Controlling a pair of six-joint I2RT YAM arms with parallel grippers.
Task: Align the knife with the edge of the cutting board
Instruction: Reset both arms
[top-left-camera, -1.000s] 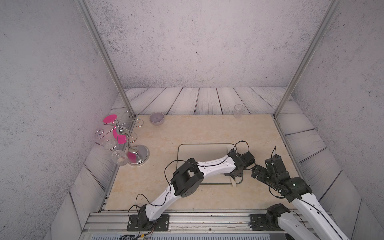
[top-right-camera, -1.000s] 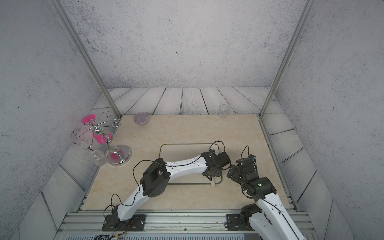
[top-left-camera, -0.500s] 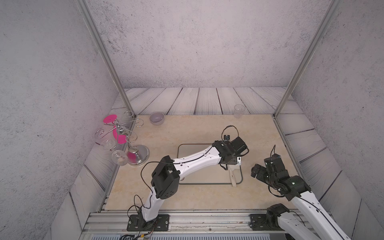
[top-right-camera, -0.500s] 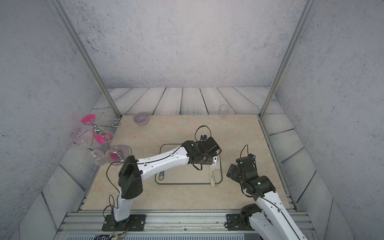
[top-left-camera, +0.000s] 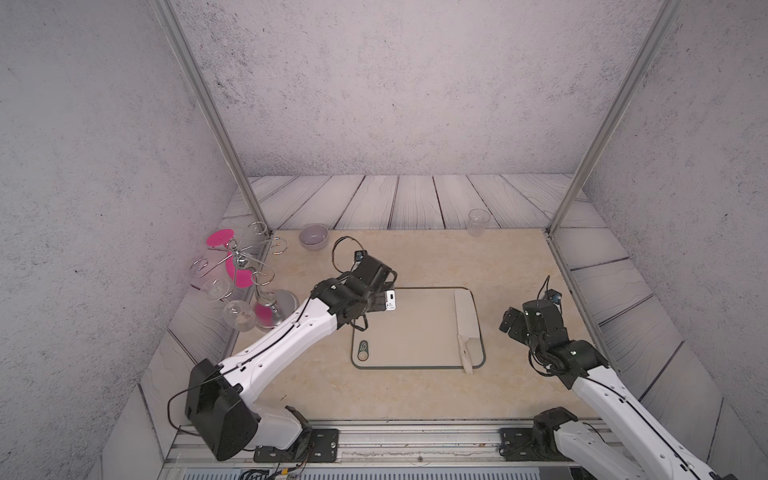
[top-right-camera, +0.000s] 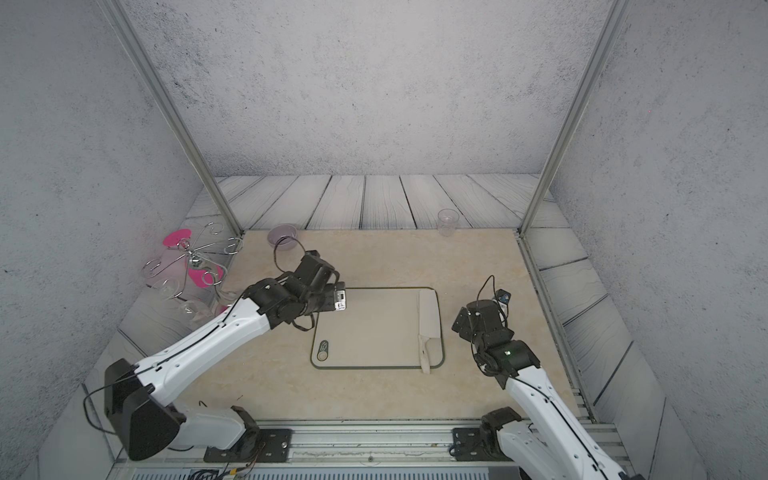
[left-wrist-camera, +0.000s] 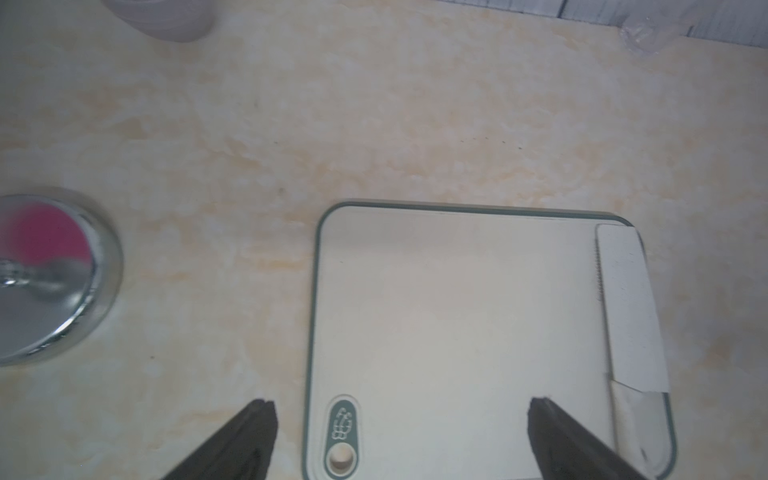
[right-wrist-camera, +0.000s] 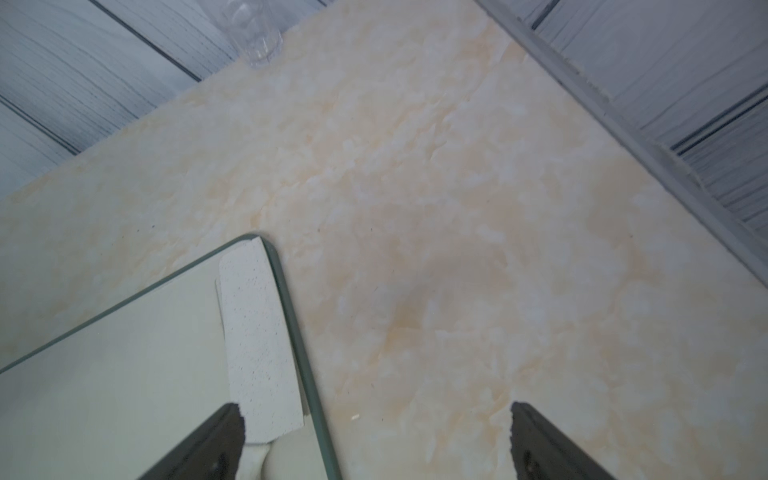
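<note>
The beige cutting board (top-left-camera: 415, 328) with its dark green rim lies flat mid-table, logo hole at its near left corner, and shows in both top views (top-right-camera: 374, 328). The cream knife (top-left-camera: 465, 316) rests on it along the right rim, blade pointing away, handle tip just over the near edge. My left gripper (top-left-camera: 384, 301) hovers open over the board's far left corner, holding nothing; in the left wrist view the open gripper (left-wrist-camera: 401, 409) straddles the board (left-wrist-camera: 457, 332), with the knife (left-wrist-camera: 627, 303) off to one side. My right gripper (top-left-camera: 513, 320) is open beside the board's right rim, and its wrist view shows the knife (right-wrist-camera: 257, 332).
A chrome glass stand (top-left-camera: 249, 286) with pink discs and hanging glasses occupies the left side. A lilac bowl (top-left-camera: 314, 237) sits at the back left and a clear cup (top-left-camera: 477, 222) at the back right. Metal posts rise at both back corners.
My left gripper opened, let go of the knife at the board's near right corner, and drew back across the board to its far left corner. The right arm barely moved.
</note>
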